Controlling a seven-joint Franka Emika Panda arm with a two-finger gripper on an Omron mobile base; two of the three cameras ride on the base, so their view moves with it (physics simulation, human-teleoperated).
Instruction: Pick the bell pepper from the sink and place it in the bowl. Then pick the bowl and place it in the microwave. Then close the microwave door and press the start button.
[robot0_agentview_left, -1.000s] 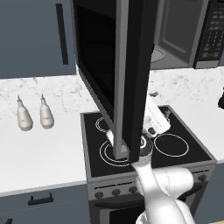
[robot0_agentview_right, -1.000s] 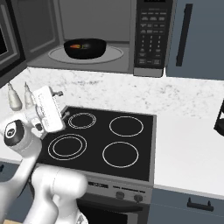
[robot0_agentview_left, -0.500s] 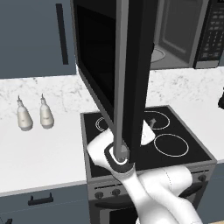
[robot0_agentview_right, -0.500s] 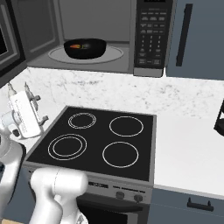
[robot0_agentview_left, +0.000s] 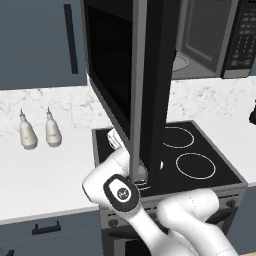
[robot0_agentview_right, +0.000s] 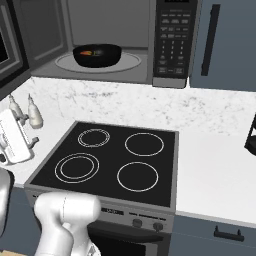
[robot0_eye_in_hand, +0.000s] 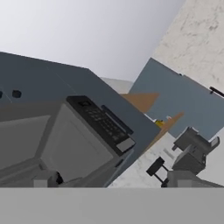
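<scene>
Left base view
- Door (robot0_agentview_left: 145, 90): wide open, swung out toward me and seen nearly edge-on, from 12 o'clock down to centre frame.
- Arm (robot0_agentview_left: 120, 192): its wrist is tucked low at 6 o'clock, right under the door's bottom corner.
- Bottles (robot0_agentview_left: 28, 134): two on the counter (robot0_agentview_left: 55, 175) at 9 o'clock, well apart from the door.

Right base view
- Bowl (robot0_agentview_right: 97, 55): inside the microwave (robot0_agentview_right: 172, 42) at 11 o'clock, on the turntable.
- Pepper (robot0_agentview_right: 89, 52): in the bowl, a small orange-red spot.
- Hand (robot0_agentview_right: 15, 142): at 9 o'clock, by the stove's (robot0_agentview_right: 115, 160) left edge, jaws wide, holding nothing.
- Stage: I judge loading done; closing the door comes next.

Hand view
- Microwave: rolled in frame, with the button panel (robot0_eye_in_hand: 105, 122) near centre.
- Dark appliance (robot0_eye_in_hand: 188, 153): at 4 o'clock on the counter; I can't tell what it is.

Risks
- Snag: wide jaws could catch the door's edge and skid off.
- Block: the wrist under the door may obstruct its swing.
- Bounce: too hard a shove may leave the door unlatched.
- Button: spread fingers could hit the wrong key.
</scene>
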